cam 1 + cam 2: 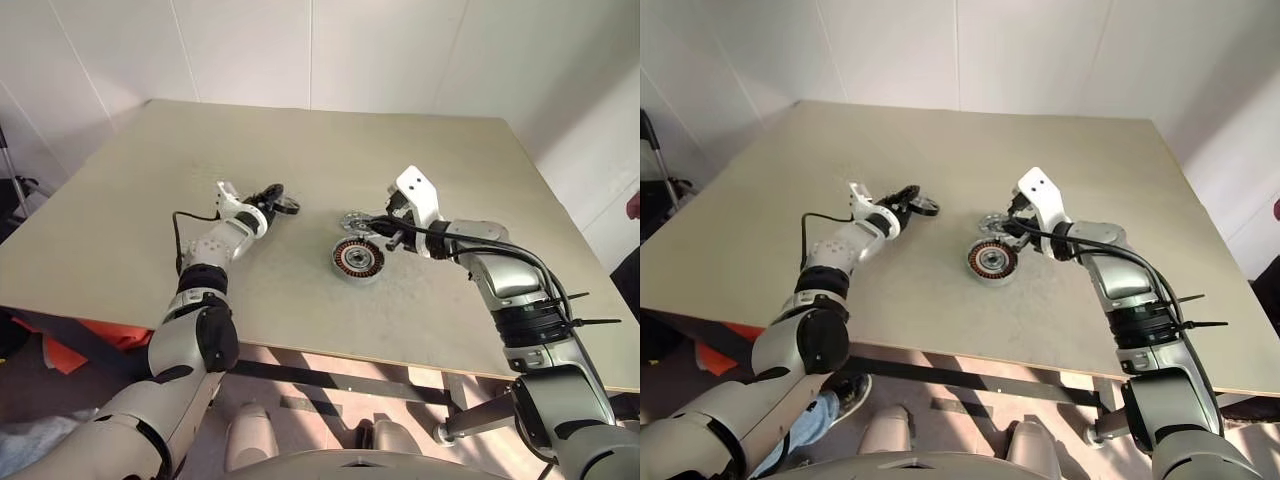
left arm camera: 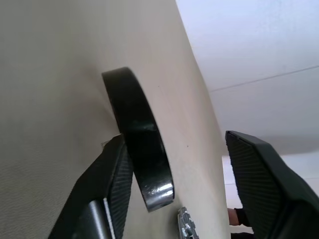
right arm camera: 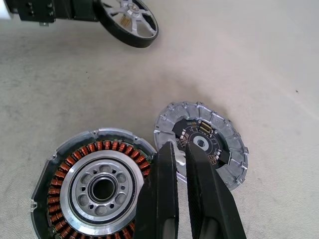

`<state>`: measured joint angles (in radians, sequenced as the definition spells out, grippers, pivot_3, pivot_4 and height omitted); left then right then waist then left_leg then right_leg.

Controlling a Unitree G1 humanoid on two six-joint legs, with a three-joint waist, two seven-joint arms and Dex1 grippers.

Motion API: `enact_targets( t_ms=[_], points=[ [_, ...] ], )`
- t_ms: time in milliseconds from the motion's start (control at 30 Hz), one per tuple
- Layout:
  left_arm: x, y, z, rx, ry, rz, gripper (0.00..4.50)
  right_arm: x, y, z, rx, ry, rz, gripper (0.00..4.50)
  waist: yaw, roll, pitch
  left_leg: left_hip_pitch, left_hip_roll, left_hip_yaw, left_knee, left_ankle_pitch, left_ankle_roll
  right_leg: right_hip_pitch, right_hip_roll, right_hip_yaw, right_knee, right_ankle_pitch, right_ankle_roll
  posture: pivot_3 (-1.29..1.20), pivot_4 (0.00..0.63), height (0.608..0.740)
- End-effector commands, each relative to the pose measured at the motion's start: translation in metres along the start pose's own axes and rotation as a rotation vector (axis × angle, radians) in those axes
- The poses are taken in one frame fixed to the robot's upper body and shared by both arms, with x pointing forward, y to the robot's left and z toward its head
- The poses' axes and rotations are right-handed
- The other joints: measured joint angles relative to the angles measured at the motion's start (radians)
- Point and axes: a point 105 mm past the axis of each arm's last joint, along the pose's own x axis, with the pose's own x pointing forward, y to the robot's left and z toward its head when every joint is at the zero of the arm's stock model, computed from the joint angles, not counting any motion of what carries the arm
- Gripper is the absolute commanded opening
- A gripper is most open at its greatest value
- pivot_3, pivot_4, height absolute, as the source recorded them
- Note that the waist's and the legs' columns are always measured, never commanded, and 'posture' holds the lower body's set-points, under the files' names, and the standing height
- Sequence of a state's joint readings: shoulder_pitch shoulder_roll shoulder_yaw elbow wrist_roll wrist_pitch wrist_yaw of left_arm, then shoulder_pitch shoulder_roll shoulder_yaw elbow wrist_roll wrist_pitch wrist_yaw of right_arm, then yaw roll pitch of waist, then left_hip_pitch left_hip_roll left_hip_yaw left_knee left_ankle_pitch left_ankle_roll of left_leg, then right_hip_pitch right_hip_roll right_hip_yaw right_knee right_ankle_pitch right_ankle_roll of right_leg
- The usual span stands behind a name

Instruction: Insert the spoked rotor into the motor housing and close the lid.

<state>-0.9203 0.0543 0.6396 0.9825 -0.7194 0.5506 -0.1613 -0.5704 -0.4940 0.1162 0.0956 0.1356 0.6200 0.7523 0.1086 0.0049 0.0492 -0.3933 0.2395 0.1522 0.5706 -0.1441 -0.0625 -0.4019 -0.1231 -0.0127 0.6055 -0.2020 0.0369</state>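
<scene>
Beige table, white walls. Frame centre: left gripper jaws apart round spoked rotor rim, not clamped; looks rigid, slick, so grip rim edge-on. Right gripper pinched together, empty, over lid, by motor housing.

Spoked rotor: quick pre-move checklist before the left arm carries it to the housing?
1. Spoked rotor between the left gripper fingers: ok, one finger lies against the black rim.
2. Firm grip: not yet, the other finger stands apart from the rim.
3. Motor housing flat on the table with its centre bore uncovered: ok.
4. Lid off the housing: ok, it lies beside it.
5. Right gripper out of the drop path: not ok, shut and hovering at the housing's edge, between housing and lid.
</scene>
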Motion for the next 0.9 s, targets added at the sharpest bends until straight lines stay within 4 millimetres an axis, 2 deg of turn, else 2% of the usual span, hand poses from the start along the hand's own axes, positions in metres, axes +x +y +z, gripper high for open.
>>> enact_targets(
  t_ms=[33,133,300,500,567,733,800,900],
  points=[
    [0.003,-0.005,0.003,0.024,-0.002,0.016,1.42,-0.007,-0.009,0.027,-0.035,-0.083,-0.046,0.35,0.000,0.000,0.000,0.000,0.000,0.000,0.000,0.000,0.000,0.000,0.000,0.000,0.000,0.000,0.000,0.00,0.000,0.740],
    [0.003,-0.004,0.003,0.015,-0.002,0.020,0.44,-0.006,-0.010,0.024,-0.036,-0.074,-0.056,0.35,0.000,-0.001,0.001,0.000,0.000,-0.001,0.000,0.000,0.000,0.001,0.000,-0.001,0.000,0.000,0.000,0.00,0.000,0.740],
    [0.004,-0.009,0.000,0.022,0.013,-0.007,0.41,-0.005,-0.012,0.023,-0.039,-0.069,-0.070,0.35,-0.001,-0.001,0.001,0.001,0.000,-0.001,0.000,0.001,-0.001,0.001,0.000,-0.001,0.000,0.000,0.000,0.00,0.000,0.740],
    [-0.006,-0.058,-0.029,-0.052,0.198,-0.301,0.41,-0.017,-0.030,0.018,-0.053,-0.044,-0.141,0.35,0.012,-0.001,0.003,-0.001,0.000,-0.001,0.000,0.001,-0.002,0.000,-0.001,-0.002,0.000,0.000,0.000,0.00,0.000,0.740],
    [-0.013,-0.065,-0.040,-0.058,0.270,-0.353,0.41,-0.024,-0.041,0.008,-0.086,0.008,-0.187,0.35,0.017,0.000,0.003,-0.002,0.000,-0.001,0.000,0.001,-0.002,0.000,-0.001,-0.002,0.000,0.000,0.000,0.00,0.000,0.740],
    [-0.036,-0.073,-0.063,-0.071,0.442,-0.441,0.41,-0.058,-0.086,-0.031,-0.098,0.180,-0.382,0.35,0.019,-0.001,0.003,-0.002,0.000,-0.001,0.000,0.002,-0.003,0.000,-0.001,-0.002,0.000,0.000,0.000,0.00,0.000,0.740],
    [-0.044,-0.071,-0.073,-0.066,0.515,-0.444,0.41,-0.071,-0.094,-0.043,-0.101,0.220,-0.415,0.35,0.018,0.000,0.003,-0.002,0.000,-0.001,0.000,0.001,-0.002,0.000,-0.001,-0.002,0.000,0.000,0.000,0.00,0.000,0.740],
    [-0.048,-0.063,-0.077,-0.051,0.547,-0.409,0.41,-0.083,-0.098,-0.053,-0.132,0.261,-0.438,0.35,0.017,0.001,0.004,-0.002,0.000,0.000,0.000,0.001,-0.001,0.000,-0.001,-0.002,0.000,0.000,0.000,0.00,0.000,0.740]
  ],
)
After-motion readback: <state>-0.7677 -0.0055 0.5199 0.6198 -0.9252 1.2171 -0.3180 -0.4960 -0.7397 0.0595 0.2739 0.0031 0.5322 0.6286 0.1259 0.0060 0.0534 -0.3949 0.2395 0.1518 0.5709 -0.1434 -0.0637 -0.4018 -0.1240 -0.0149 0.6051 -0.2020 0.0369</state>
